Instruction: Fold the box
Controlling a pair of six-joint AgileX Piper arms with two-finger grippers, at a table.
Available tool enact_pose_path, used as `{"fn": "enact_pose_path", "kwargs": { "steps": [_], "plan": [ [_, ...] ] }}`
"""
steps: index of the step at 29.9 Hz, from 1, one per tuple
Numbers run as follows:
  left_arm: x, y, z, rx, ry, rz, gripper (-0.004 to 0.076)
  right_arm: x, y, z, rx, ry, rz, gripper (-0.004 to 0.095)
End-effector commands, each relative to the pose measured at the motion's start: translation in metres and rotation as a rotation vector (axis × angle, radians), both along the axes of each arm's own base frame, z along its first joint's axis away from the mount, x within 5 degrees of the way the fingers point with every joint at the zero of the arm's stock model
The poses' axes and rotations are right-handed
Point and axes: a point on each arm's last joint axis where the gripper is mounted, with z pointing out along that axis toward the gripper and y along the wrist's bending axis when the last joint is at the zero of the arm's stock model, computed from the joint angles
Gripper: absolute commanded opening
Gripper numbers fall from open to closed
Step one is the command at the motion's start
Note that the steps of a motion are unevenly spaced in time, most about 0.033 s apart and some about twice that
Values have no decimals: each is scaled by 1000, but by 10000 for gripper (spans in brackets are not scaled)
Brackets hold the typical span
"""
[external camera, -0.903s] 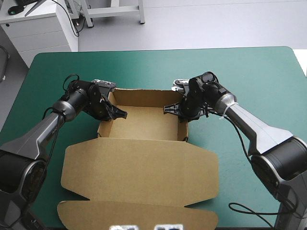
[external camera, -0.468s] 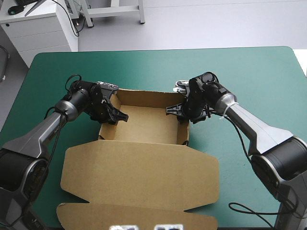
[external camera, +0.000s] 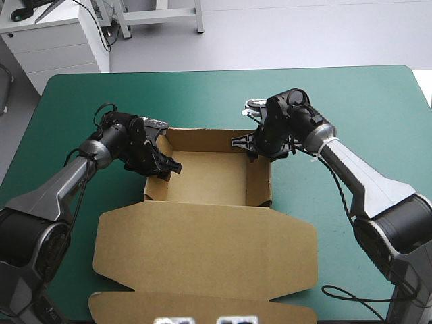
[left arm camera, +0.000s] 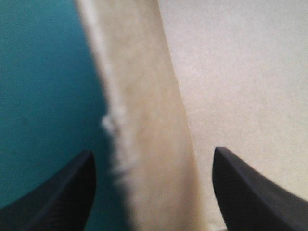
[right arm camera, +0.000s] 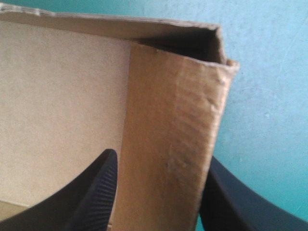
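- Presently, the brown box [external camera: 202, 177] sits mid-desk as an open tray with its walls raised. Its lid [external camera: 202, 250] lies flat toward the near edge of the teal-green desk [external camera: 351, 101].
- Left pincer [external camera: 166, 164]: open. The black fingers stand well apart astride the tray's left wall [left arm camera: 144, 120], one over the desk outside and one over the tray floor. No contact with the board is evident, so it is judged to be placed to catch or steady that wall rather than carry it.
- Right pincer [external camera: 248, 143]: part open astride the right wall [right arm camera: 168, 125], close to the far right corner. One finger is inside the tray and one outside, neither pressed against the board. The wall reads as a doubled, folded-over panel, creased along its top.
- Assessment: the right pincer has probably let go of the tucked panel and is lifting away.
- Stage, as judged: walls up and tucked; lid flat, not yet handled.
- Risk: the left wall's edge looks rough, though blurred — an uneven squeeze could let it spring outward.
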Motion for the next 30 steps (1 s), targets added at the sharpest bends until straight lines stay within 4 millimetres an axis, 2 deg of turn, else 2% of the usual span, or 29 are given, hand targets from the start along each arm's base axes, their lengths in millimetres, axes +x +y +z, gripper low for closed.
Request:
{"fn": "enact_pose_path", "kwargs": {
  "steps": [1,6,17,25,30],
  "plan": [
    [-1,-5,39,-64,-87,7,496,-5,-5,36,45,-84,1,470],
    [3,-7,67,-77,-128,0,496,-5,-7,50,34,-107,26,470],
    [0,0,117,-28,-188,-12,496,-16,-15,97,55,-259,65,468],
    [-29,12,166,-45,-336,-8,488,-36,-34,129,20,-374,54,468],
    [-67,30,207,-30,-478,-11,354,-37,-35,128,36,-357,4,468]
  ]
}}
